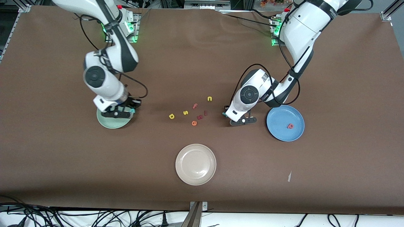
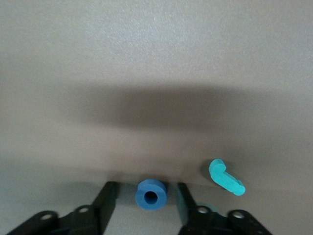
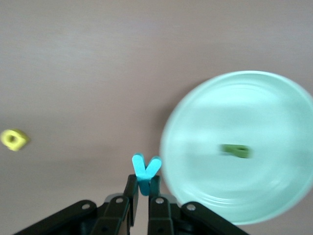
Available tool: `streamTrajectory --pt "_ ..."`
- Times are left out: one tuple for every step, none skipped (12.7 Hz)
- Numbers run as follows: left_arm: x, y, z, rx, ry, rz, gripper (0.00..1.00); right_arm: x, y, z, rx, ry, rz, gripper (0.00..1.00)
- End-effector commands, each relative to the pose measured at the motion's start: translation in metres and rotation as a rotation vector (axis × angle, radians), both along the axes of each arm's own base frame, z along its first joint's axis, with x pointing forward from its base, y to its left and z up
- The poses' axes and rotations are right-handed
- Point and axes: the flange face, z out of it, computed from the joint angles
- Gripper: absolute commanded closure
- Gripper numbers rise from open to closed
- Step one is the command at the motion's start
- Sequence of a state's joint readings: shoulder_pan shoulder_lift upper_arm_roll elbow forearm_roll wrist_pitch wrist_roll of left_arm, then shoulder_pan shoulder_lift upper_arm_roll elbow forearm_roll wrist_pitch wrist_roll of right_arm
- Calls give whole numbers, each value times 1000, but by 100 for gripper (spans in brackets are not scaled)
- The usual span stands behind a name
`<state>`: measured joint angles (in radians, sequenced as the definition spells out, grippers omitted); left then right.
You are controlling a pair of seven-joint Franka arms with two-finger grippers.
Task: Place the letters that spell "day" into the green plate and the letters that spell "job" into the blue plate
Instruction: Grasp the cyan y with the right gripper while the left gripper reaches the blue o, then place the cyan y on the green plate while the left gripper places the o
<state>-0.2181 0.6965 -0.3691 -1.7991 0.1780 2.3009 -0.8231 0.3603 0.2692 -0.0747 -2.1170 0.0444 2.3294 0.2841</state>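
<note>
My left gripper [image 1: 242, 121] is down at the table beside the blue plate [image 1: 277, 126]. It is open, its fingers on either side of the blue "o" [image 2: 151, 195] with a gap on each side. The teal "j" [image 2: 225, 177] lies close by on the table. A red-pink "b" [image 1: 290, 126] lies in the blue plate. My right gripper [image 3: 144, 183] is shut on the cyan "y" [image 3: 145, 169], just off the rim of the green plate [image 3: 274, 98]. The dark green "d" [image 3: 236, 151] lies in that plate. The yellow "a" [image 1: 171, 116] lies on the table mid-way between the arms.
Loose letters lie between the two grippers: a yellow "s" [image 1: 185, 112], a yellow "n" [image 1: 209, 98], a pink "f" [image 1: 195, 106], an orange "e" [image 1: 194, 123] and two small reddish ones [image 1: 202, 115]. A beige-white plate [image 1: 195, 164] sits nearer the front camera.
</note>
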Motion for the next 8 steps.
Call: streamTrajectory --pt "-3 1 0 0 8 50 97 -30 -45 0 -3 28 40 98" --pt "-1 1 6 0 3 45 97 -31 -56 -3 -8 35 27 94" --pt "3 3 12 -2 -5 44 97 -33 -60 -7 -9 44 20 64" --pt "7 6 20 -4 -18 47 96 -34 -60 -8 -10 46 20 35" --pt "9 8 27 11 -18 39 96 -34 -60 -8 -9 44 20 1" --pt "13 12 37 31 -6 28 96 -34 -60 -8 -9 44 20 0" --pt "20 18 51 47 16 -22 96 -34 -60 -9 -9 44 16 0" --pt "28 28 65 56 36 -69 96 -32 -60 -10 -8 38 4 0"
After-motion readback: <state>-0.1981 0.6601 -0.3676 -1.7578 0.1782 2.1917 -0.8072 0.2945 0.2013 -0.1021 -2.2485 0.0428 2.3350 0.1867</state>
